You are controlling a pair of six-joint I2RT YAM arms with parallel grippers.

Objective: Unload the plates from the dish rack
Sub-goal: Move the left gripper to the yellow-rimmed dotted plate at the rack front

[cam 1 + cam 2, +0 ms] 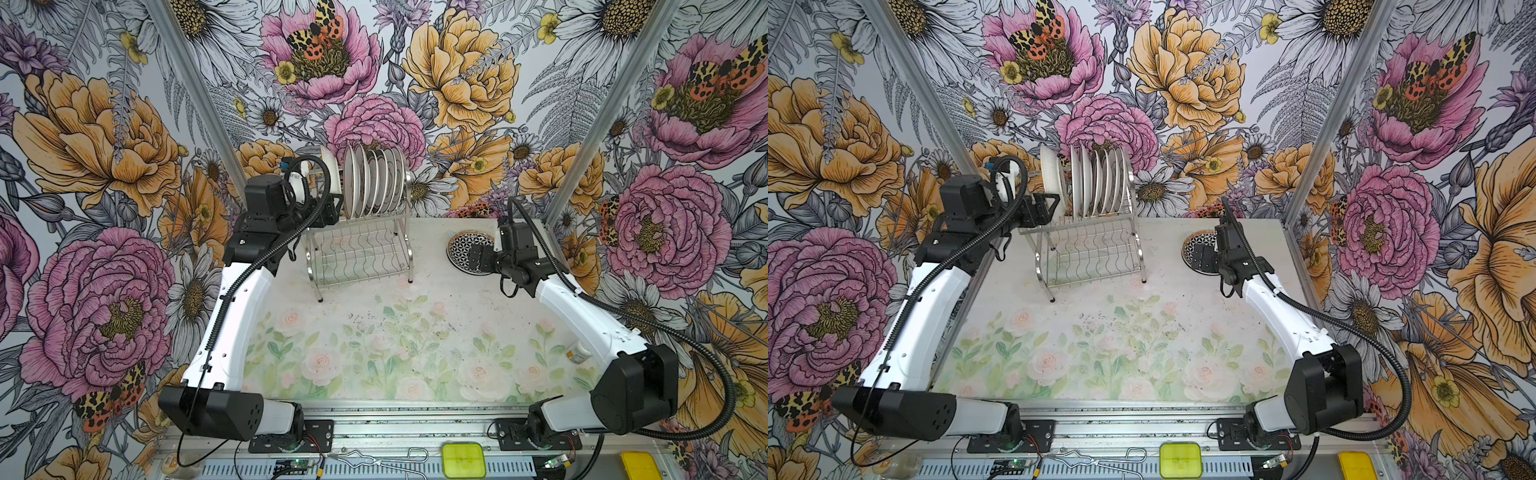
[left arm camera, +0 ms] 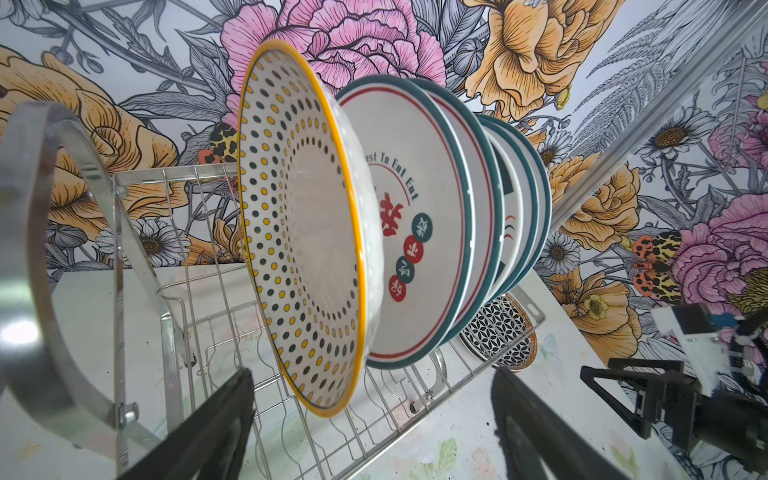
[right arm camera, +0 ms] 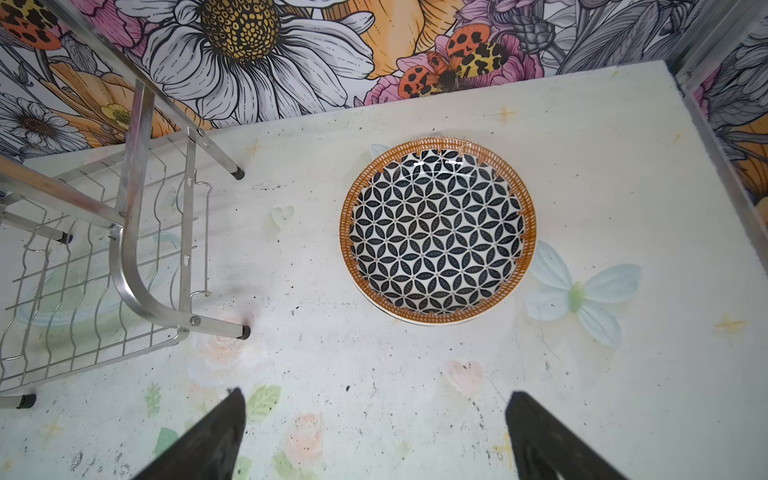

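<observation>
Stainless-steel two-tier wire dish rack (image 1: 360, 253) stands at the back of the pale floral tabletop (image 1: 415, 340). Round white ceramic plates (image 1: 374, 183) sit on edge in its upper tier; lower tier looks empty. One dark geometric-patterned plate with an orange woven-look rim (image 3: 436, 232) lies flat on the tabletop, well apart from the rack on the right arm's side.

Left end effector (image 2: 370, 378) is at the rack's left end, fingers spread with nothing pinched. The lower rim of the yellow-edged, black-and-yellow dotted plate (image 2: 299, 232) shows between them, apparently untouched. Right end effector (image 3: 376, 394) is released and empty, hovering above the tabletop near the patterned plate.

Handling, judged: glazed ceramic, so stiff, fairly heavy, slick, chips or breaks if dropped. Best hold is a pinch across the thin rim, then a lift clear of the wire slot before swinging away.

Orientation: the row runs along the rack's long axis, left to right in both top views, with faces toward the left arm. The dotted plate is nearest and tilted; behind it comes a teal-and-red banded plate with red characters (image 2: 419, 232). Contact between them cannot be told.
</observation>
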